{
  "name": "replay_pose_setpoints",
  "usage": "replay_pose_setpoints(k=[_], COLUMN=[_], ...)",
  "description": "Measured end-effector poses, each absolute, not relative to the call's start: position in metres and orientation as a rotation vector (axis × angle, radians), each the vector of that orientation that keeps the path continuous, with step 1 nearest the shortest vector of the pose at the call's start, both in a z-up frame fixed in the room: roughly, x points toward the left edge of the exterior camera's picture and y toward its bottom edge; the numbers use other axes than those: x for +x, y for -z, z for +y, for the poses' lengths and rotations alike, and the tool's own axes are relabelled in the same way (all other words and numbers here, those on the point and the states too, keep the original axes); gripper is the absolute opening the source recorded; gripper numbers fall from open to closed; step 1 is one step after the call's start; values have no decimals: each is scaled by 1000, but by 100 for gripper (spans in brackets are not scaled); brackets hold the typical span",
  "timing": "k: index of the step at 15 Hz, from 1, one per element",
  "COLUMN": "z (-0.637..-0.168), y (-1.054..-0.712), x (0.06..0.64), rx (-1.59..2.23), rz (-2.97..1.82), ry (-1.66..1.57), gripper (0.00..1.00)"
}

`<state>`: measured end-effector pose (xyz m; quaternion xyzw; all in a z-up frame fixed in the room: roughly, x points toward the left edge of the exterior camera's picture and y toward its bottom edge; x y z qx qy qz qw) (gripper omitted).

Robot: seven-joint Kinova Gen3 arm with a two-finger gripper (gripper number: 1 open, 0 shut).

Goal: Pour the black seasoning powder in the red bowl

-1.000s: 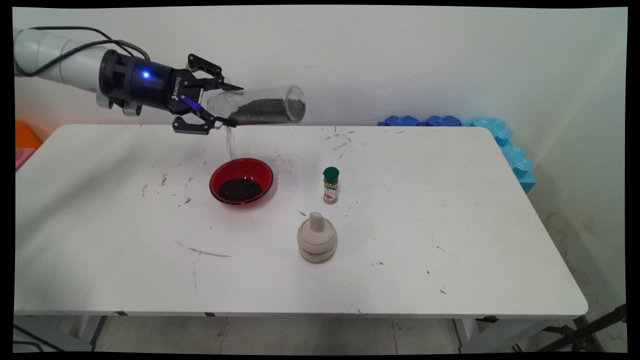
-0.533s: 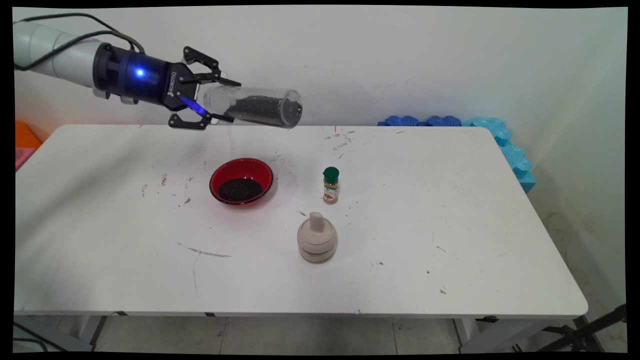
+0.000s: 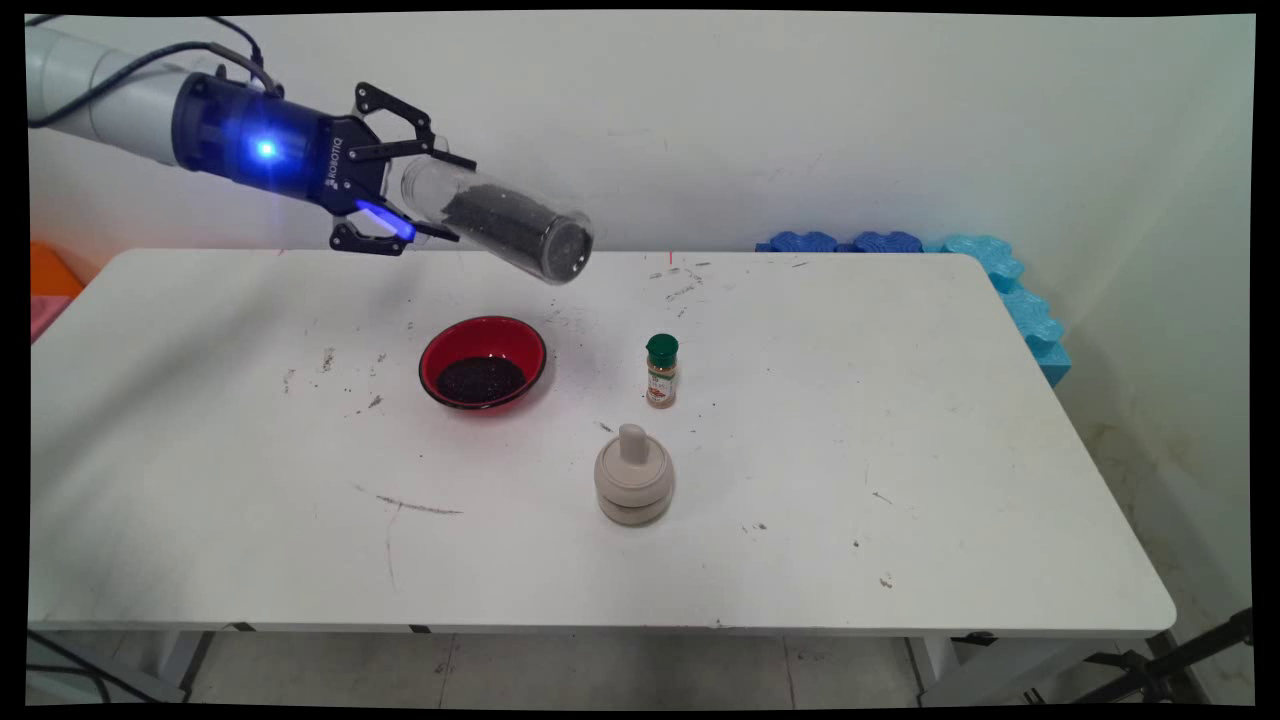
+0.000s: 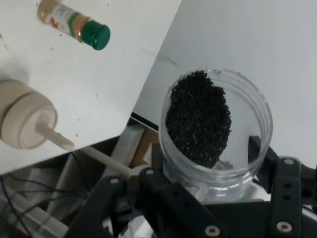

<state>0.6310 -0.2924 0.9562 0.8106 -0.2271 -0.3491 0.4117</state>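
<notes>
gripper (image 3: 425, 195): clamping clear jar (image 3: 497, 220) of black grains
change: jar is tipping base-down toward 4 o'clock; pouring stopped
bowl (image 3: 483, 361): holding grains

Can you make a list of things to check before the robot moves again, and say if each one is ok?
1. Gripper holding the clear jar tight: ok, it is clamped at the jar's open end.
2. Black grains staying inside the jar: ok, none are falling out.
3. Jar upright: not ok, it lies tilted, closed end lower.
4. Red bowl standing flat on the table with grains in it: ok.
5. Spice bottle and beige lidded pot out of the way: ok, both stand apart from the bowl.
</notes>
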Motion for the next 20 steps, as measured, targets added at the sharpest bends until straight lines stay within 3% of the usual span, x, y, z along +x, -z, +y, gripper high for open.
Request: replay_pose_setpoints(k=[20], z=[-289], y=[-982], x=[630], rx=[1634], rz=[-1317], ry=[391], gripper=[0])
